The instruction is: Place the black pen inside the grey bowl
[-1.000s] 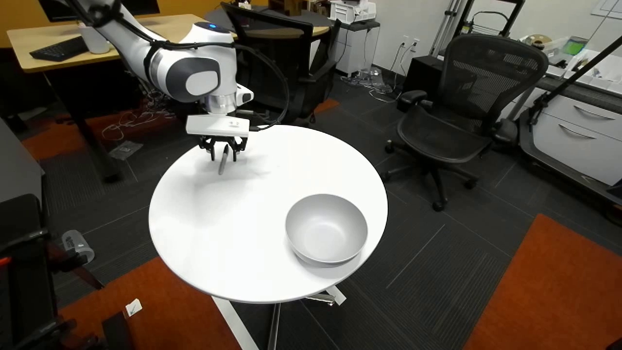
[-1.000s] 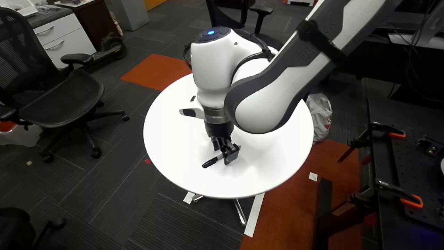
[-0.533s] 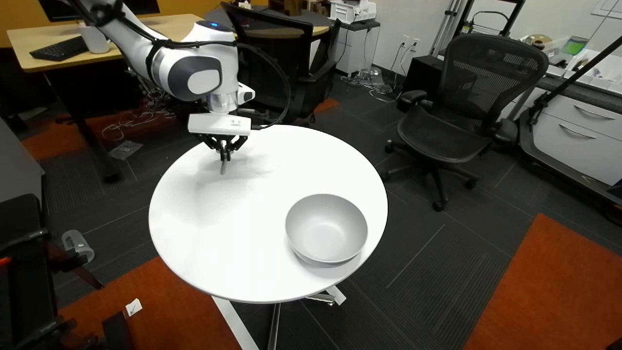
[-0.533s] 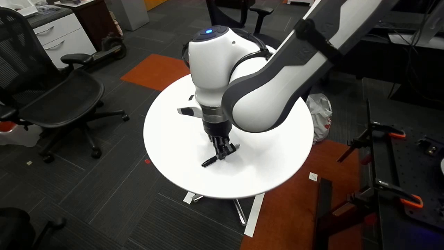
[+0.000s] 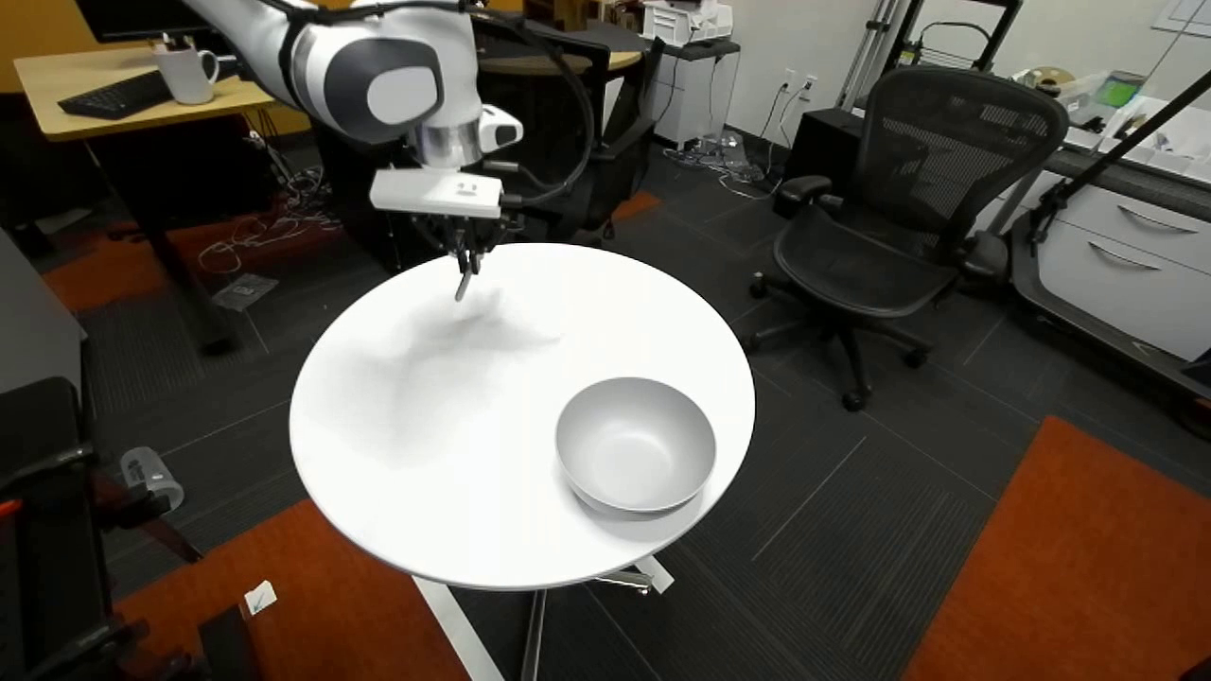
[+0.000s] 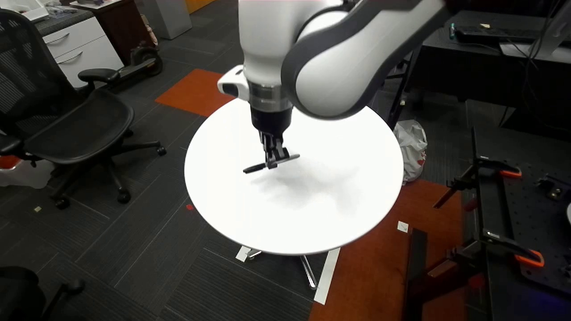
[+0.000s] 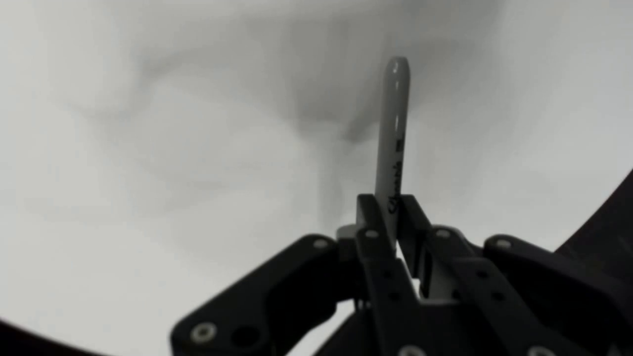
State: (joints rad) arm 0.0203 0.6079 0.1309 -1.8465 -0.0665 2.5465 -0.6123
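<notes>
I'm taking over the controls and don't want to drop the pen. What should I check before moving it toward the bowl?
1. The gripper shut on the pen: ok, pinched from both sides in the wrist view.
2. The pen off the table: ok, it hangs above the surface in both exterior views.
3. Firmness of the hold: cannot tell, grip force does not show.
4. The bowl upright: ok, open side up on the table, near its edge.
5. The pen over the bowl: not ok, it hangs toward the opposite side of the table.
6. The bowl in the wrist view: not ok, it does not show there.
</notes>
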